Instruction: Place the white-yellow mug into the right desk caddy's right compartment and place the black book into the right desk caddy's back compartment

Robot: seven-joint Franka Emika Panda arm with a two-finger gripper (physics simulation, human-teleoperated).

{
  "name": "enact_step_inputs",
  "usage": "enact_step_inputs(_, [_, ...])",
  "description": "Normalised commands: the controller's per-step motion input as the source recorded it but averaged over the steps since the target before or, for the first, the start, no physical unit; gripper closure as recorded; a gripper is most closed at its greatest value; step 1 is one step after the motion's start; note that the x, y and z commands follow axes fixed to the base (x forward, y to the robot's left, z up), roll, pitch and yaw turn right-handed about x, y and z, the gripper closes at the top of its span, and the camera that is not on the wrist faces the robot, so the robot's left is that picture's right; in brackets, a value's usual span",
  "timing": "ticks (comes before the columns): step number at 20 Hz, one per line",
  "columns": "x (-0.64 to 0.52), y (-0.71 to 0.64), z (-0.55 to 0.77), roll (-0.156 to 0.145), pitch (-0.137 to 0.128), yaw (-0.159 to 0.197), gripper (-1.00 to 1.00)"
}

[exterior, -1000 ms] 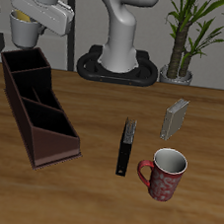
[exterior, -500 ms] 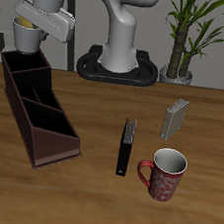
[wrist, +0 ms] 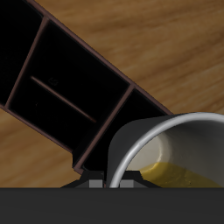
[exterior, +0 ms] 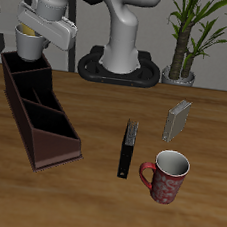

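Note:
My gripper [exterior: 33, 30] is shut on the white-yellow mug [exterior: 29, 44] and holds it upright just above the far end of the right desk caddy [exterior: 37, 111], over its squarish right compartment [exterior: 22, 67]. In the wrist view the mug's rim and yellow inside [wrist: 175, 157] fill the near field, with the caddy's black sections [wrist: 79, 96] below it. The black book [exterior: 128, 149] stands upright on the table near the middle, apart from the caddy.
A dark red speckled mug [exterior: 167, 176] stands near the table's front edge beside the black book. A small grey book [exterior: 177, 119] stands farther back. The robot base [exterior: 118, 66] and a potted plant [exterior: 190, 39] are at the back.
The gripper with the mug has come down and shifted slightly toward the caddy's far end. Nothing else has moved.

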Motion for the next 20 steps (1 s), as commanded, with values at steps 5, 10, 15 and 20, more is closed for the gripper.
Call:
enact_step_inputs(5, [0.03,0.04,-0.19,0.003,0.019,-0.009,1.0])
enact_step_inputs(10, [0.03,-0.06,-0.26,-0.016,0.026,-0.024,1.0])
enact_step_inputs(15, [-0.03,-0.13,-0.28,-0.045,0.071,-0.04,-1.0])
enact_step_inputs(20, [-0.02,-0.07,-0.13,-0.02,0.032,-0.035,-1.0])
